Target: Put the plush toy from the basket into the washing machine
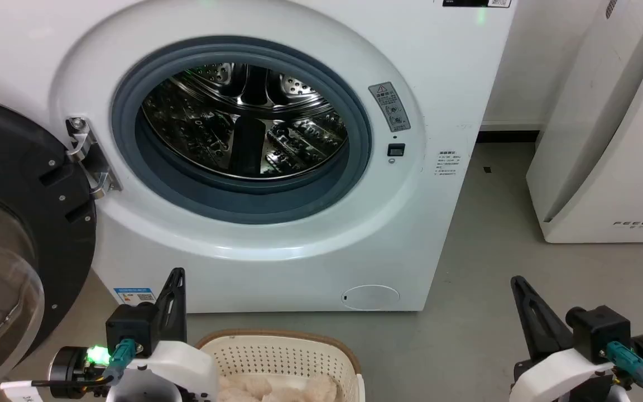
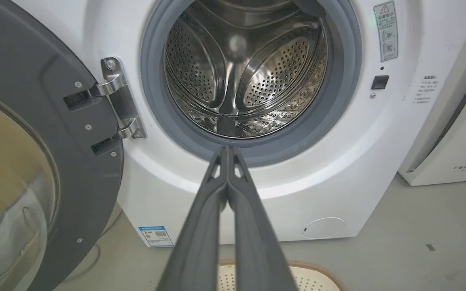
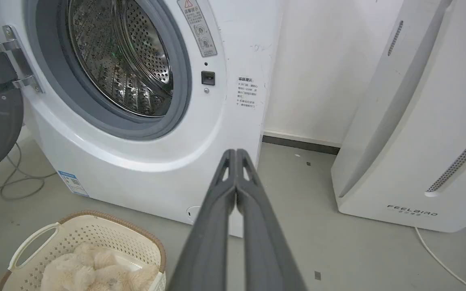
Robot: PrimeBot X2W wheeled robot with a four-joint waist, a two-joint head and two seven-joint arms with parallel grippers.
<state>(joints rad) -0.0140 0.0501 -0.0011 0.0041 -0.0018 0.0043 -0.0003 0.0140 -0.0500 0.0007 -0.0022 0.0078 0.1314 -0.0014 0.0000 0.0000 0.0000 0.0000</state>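
- White appliance [image 1: 606, 139] lettered "FEELBIRD" low on its front stands upright on the floor at the right, beside the wall; dotted vent strips run along its side
- Grey floor [image 1: 494, 268], smooth, with a few small dark marks [image 3: 317, 275]
- White wall [image 3: 318, 60] with a dark baseboard [image 3: 297, 142] along its foot
- Thin white cord [image 3: 435, 254] trails over the floor from the appliance's base
- Grey cables [image 3: 22, 182] lie in loose loops on the floor at the left of the right wrist view
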